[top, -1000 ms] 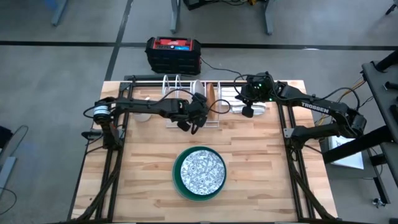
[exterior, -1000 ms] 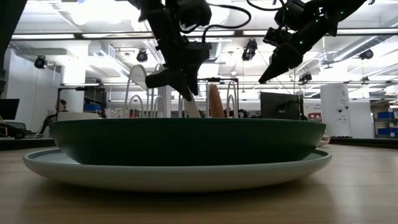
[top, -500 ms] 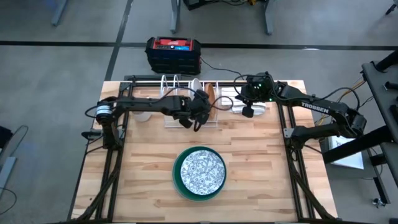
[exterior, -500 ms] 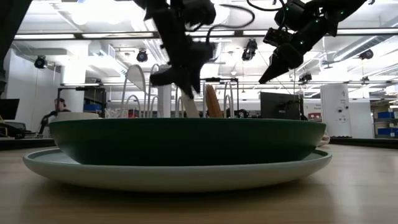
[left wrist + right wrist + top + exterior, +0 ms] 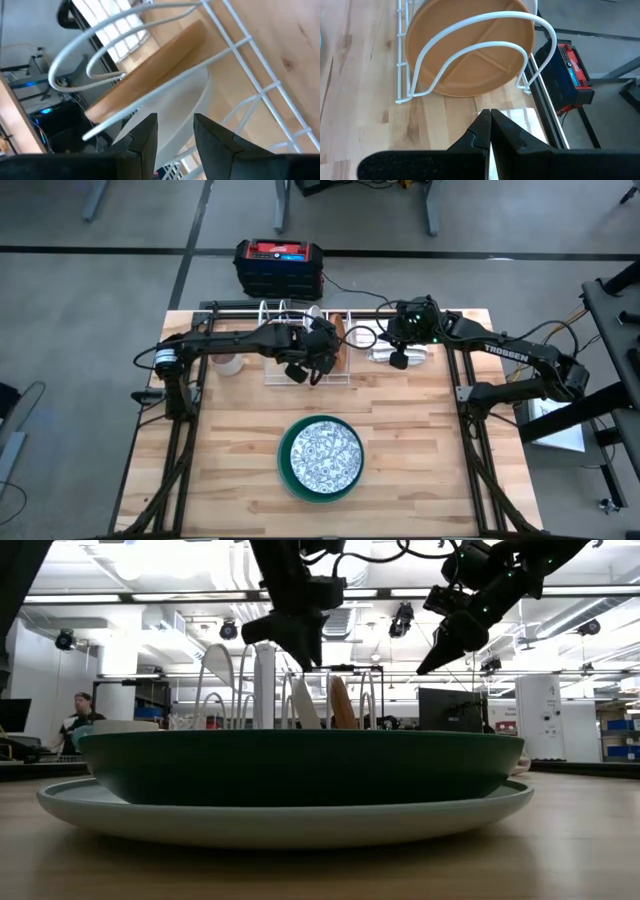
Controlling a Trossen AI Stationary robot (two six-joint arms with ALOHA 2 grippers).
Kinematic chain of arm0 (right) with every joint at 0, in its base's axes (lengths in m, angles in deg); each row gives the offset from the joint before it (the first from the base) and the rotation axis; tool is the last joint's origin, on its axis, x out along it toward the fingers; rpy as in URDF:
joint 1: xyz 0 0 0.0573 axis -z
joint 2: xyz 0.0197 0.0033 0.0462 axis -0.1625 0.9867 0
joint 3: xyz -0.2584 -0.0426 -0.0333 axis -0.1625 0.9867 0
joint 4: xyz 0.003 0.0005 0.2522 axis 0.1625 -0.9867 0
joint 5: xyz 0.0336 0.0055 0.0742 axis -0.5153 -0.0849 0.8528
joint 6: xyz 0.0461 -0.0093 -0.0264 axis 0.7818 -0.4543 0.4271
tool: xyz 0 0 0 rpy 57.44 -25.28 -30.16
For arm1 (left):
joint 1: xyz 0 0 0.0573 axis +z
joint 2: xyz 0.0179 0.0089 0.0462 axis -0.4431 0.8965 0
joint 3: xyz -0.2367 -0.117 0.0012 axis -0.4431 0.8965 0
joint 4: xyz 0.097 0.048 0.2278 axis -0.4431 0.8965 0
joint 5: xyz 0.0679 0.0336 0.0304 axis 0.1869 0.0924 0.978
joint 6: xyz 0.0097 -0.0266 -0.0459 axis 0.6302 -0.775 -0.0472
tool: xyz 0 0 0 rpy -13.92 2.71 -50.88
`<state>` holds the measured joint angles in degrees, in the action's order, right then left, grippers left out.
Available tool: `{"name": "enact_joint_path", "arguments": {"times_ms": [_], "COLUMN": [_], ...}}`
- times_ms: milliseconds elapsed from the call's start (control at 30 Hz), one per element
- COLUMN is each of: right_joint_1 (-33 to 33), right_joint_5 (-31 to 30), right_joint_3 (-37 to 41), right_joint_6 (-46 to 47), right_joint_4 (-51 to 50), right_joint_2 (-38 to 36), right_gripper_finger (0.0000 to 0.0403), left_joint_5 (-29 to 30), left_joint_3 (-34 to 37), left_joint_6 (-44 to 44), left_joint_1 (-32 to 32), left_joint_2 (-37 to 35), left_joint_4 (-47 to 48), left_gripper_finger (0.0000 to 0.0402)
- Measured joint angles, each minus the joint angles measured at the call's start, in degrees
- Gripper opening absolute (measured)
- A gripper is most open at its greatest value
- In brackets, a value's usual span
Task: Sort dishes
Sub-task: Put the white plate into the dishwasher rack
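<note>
A white wire rack (image 5: 285, 320) stands at the table's far middle. A small brown plate (image 5: 340, 330) stands on edge in it and also shows in the right wrist view (image 5: 470, 50). A white plate (image 5: 175, 107) stands on edge in the slot beside the brown plate (image 5: 150, 75). My left gripper (image 5: 176, 145) is open just above the white plate's rim (image 5: 303, 700), and I see no touch. My right gripper (image 5: 491, 127) is shut and empty, hovering right of the rack. The grey-speckled plate (image 5: 321, 452) lies in the dark green plate (image 5: 288, 470), which rests on the pale mint plate (image 5: 290, 820) at the near middle.
A folded white striped cloth (image 5: 405, 350) lies under my right gripper, right of the rack. A small mug (image 5: 229, 365) stands left of the rack. A black and red box (image 5: 279, 265) sits on the floor beyond the table's far edge. Bare wood lies on both sides of the plate stack.
The white plate has stayed on edge in the rack beside the brown plate. My left gripper has risen above the plate's rim. My right gripper has kept still.
</note>
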<state>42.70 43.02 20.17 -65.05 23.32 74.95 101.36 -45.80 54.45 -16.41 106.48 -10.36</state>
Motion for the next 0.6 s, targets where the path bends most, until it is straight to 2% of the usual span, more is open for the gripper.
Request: {"name": "enact_joint_path", "arguments": {"times_ms": [367,600], "right_joint_1": [0.0,0.0], "right_joint_5": [0.0,0.0], "right_joint_3": [0.1,0.2], "right_joint_6": [0.0,0.0], "right_joint_4": [0.0,0.0], "right_joint_2": [0.0,0.0], "right_gripper_finger": [0.0000,0.0000], "left_joint_5": [0.0,-3.5], "left_joint_3": [1.6,1.6], "left_joint_6": [-2.4,-2.3], "left_joint_1": [2.5,3.6], "left_joint_2": [0.0,0.0], "left_joint_4": [0.0,-0.6], "left_gripper_finger": [0.0116,0.0116]}}
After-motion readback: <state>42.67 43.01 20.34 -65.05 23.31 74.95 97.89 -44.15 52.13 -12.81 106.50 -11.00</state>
